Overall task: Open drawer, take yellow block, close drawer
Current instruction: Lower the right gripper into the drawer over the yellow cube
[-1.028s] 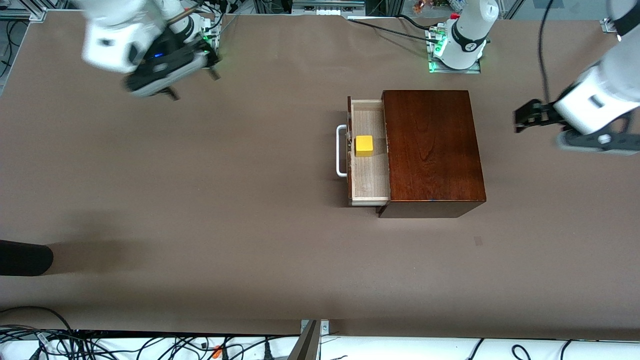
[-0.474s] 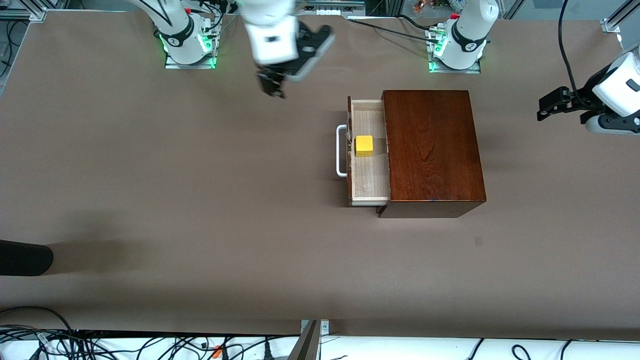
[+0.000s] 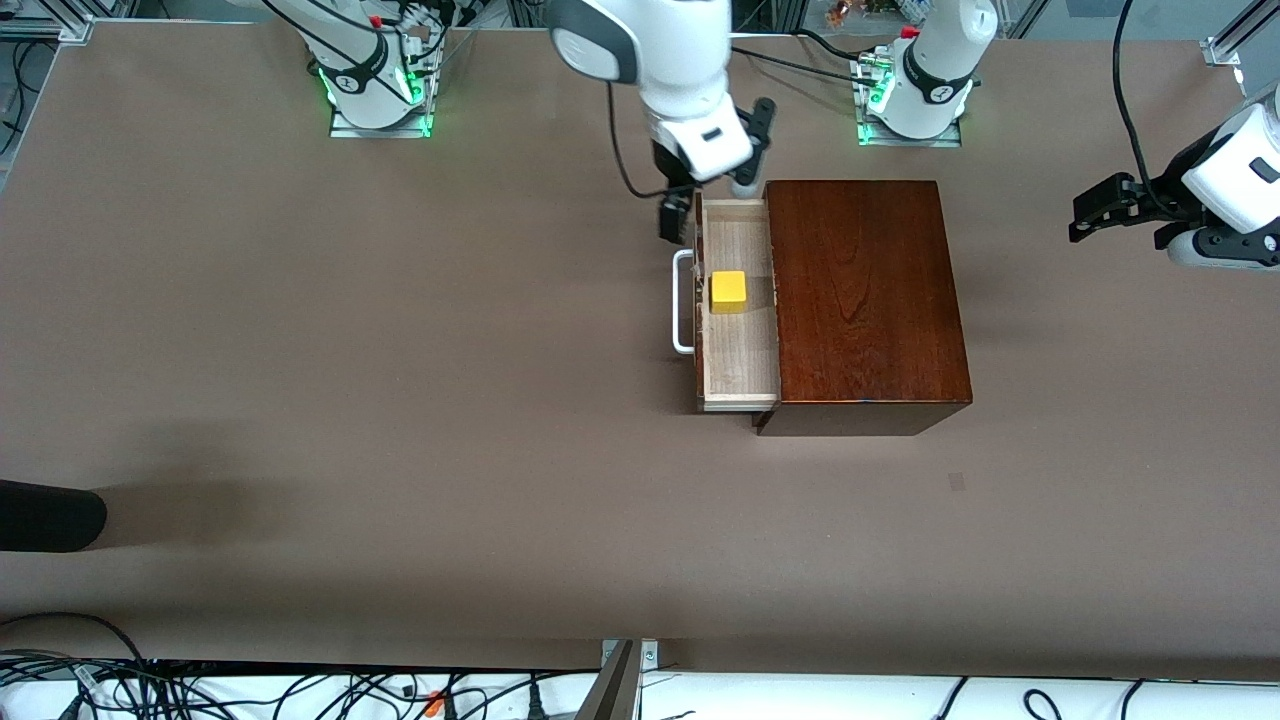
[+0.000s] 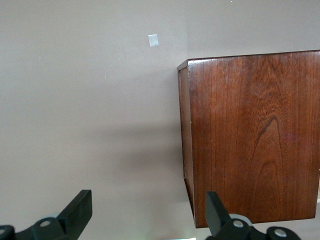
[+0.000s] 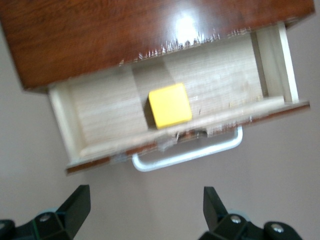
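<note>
The drawer of the dark reddish-brown wooden box stands pulled out, its white handle toward the right arm's end of the table. The yellow block lies in the drawer near the drawer front. My right gripper is open and empty, up over the drawer's end nearest the bases. The right wrist view shows the block, the drawer, the handle and the open right gripper. My left gripper is open and empty, over the table past the box's back; the left wrist view shows it and the box.
A dark rounded object pokes in at the table's edge at the right arm's end. A small pale patch lies on the table nearer the front camera than the box. Cables run along the near edge.
My right arm has swung from over its base end across the table to the drawer. My left gripper drew back from the box, then nearly stopped. Drawer and block have not moved.
</note>
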You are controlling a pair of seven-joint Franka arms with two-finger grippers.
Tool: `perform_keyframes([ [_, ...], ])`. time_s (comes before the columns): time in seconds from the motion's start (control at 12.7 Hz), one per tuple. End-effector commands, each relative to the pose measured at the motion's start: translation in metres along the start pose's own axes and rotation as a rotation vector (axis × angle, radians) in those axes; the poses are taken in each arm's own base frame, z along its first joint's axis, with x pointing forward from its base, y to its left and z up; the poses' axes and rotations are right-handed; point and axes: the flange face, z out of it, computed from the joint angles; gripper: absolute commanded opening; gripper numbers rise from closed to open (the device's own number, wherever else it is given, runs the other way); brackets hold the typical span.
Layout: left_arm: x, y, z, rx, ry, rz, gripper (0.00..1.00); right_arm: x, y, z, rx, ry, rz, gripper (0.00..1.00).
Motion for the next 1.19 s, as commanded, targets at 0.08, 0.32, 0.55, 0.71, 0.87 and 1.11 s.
perform_keyframes([
  [0.08, 0.003, 0.004, -0.01, -0.018, 0.018, 0.027, 1.0, 0.034, 0.011, 0.03, -0.044, 0.032, -0.146, 1.0],
  [0.32, 0.003, 0.006, -0.011, -0.017, 0.018, 0.03, 1.0, 0.036, 0.013, 0.053, -0.035, 0.025, -0.21, 1.0],
  [0.55, 0.003, 0.006, -0.011, -0.017, 0.017, 0.03, 1.0, 0.037, 0.015, 0.078, -0.038, 0.026, -0.259, 1.0],
  [0.71, 0.003, 0.006, -0.011, -0.017, 0.017, 0.028, 1.0, 0.037, 0.014, 0.091, -0.027, 0.02, -0.273, 1.0],
  [0.87, 0.003, 0.006, -0.011, -0.017, 0.017, 0.03, 1.0, 0.037, 0.014, 0.095, -0.025, 0.018, -0.276, 1.0],
  [1.11, 0.003, 0.007, -0.011, -0.017, 0.017, 0.031, 1.0, 0.039, 0.01, 0.105, -0.019, 0.018, -0.279, 1.0],
])
